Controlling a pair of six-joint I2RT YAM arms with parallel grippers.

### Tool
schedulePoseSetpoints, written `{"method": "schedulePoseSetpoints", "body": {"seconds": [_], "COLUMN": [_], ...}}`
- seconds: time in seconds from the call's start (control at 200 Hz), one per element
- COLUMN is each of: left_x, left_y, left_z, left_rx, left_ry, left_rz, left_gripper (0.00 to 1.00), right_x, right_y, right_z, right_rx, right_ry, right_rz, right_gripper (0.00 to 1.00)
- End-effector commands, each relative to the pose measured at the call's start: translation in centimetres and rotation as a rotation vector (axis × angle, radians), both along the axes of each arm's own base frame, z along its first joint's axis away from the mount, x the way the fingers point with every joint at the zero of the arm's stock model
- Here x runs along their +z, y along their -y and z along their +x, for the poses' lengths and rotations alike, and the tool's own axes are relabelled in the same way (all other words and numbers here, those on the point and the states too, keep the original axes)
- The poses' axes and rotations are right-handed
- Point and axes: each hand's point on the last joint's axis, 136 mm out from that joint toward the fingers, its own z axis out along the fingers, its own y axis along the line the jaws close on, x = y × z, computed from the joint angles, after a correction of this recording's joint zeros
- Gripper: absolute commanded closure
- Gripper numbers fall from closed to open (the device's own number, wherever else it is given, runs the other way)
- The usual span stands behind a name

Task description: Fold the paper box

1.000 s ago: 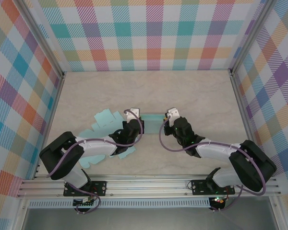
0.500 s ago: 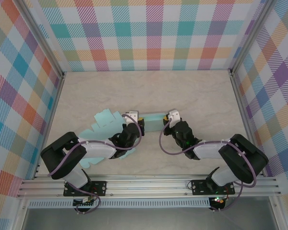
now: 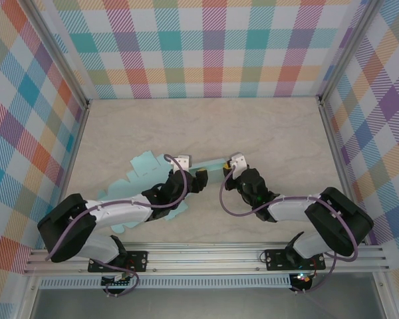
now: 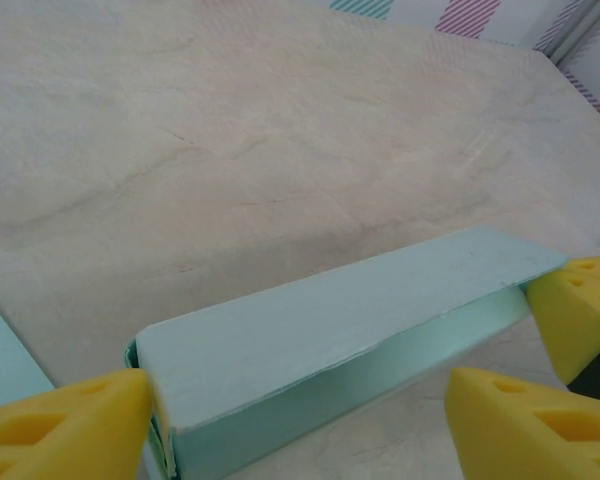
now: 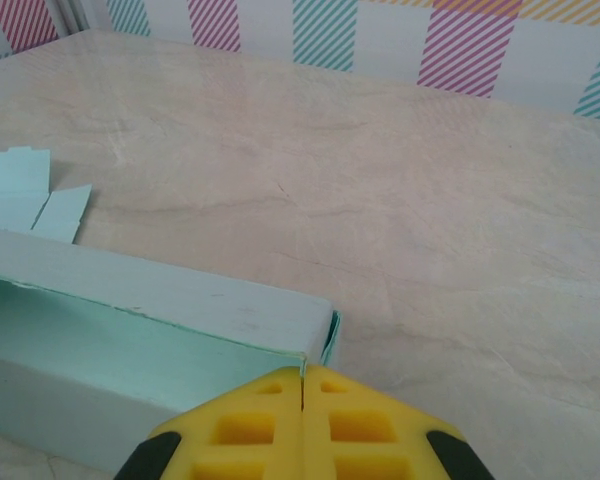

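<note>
Left gripper (image 3: pixel 201 174) is spread wide, its pads straddling the raised wall of the paper box (image 3: pixel 143 166), probably so it can press that fold down along its length. The box lies just left of the middle of the counter (image 3: pixel 266 126), toward the near edge, with its flat panel fanned toward the left edge. At the wall's right end the right gripper (image 5: pixel 302 385) is closed, seemingly pinching the corner to steady it. The top view only partly hides both contacts behind the arms. The left wrist view shows the wall doubled over, and the right wrist view shows the pinch and 2 loose flaps (image 5: pixel 40 200).
</note>
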Motion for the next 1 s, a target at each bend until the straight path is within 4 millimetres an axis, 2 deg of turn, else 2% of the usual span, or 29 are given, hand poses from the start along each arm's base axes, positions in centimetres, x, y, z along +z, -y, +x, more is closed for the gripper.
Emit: {"method": "schedulePoseSetpoints", "body": {"seconds": [0.0, 0.08, 0.295, 0.36, 0.435, 0.58, 0.79, 0.895, 0.995], "left_x": [2.0, 2.9, 3.7, 3.2, 2.3, -0.2, -3.2, -4.5, -5.6], "left_y": [-0.3, -1.5, -3.4, -3.5, -3.4, -2.7, -2.4, -2.6, -2.9], "left_z": [-0.6, -0.4, 0.9, 1.4, 1.9, 2.6, 2.4, 2.1, 1.8], "left_rx": [0.043, 0.103, 0.183, 0.188, 0.187, 0.171, 0.169, 0.178, 0.185], "left_ry": [-0.040, -0.038, -0.067, -0.094, -0.131, -0.197, -0.258, -0.279, -0.295], "left_rz": [-0.064, -0.065, -0.037, -0.035, -0.032, -0.023, -0.006, -0.006, -0.009], "left_gripper": [0.13, 0.00, 0.00, 0.01, 0.06, 0.10, 0.23, 0.29, 0.35], "right_x": [-2.0, -2.0, -2.0, -2.0, -2.0, -2.1, -2.2, -1.8, -0.8], "right_y": [-0.6, -0.6, -0.7, -0.7, -0.7, -0.7, -0.6, -0.6, -0.2], "right_z": [-1.2, -1.2, -1.2, -1.2, -1.3, -1.4, -1.8, -2.3, -2.7], "right_rx": [0.055, 0.055, 0.059, 0.059, 0.061, 0.058, 0.061, 0.064, 0.030], "right_ry": [-0.075, -0.077, -0.080, -0.083, -0.086, -0.100, -0.136, -0.196, -0.277], "right_rz": [-0.046, -0.047, -0.045, -0.046, -0.045, -0.046, -0.040, -0.038, -0.023], "right_gripper": [1.00, 1.00, 1.00, 1.00, 1.00, 1.00, 1.00, 0.89, 0.65]}}
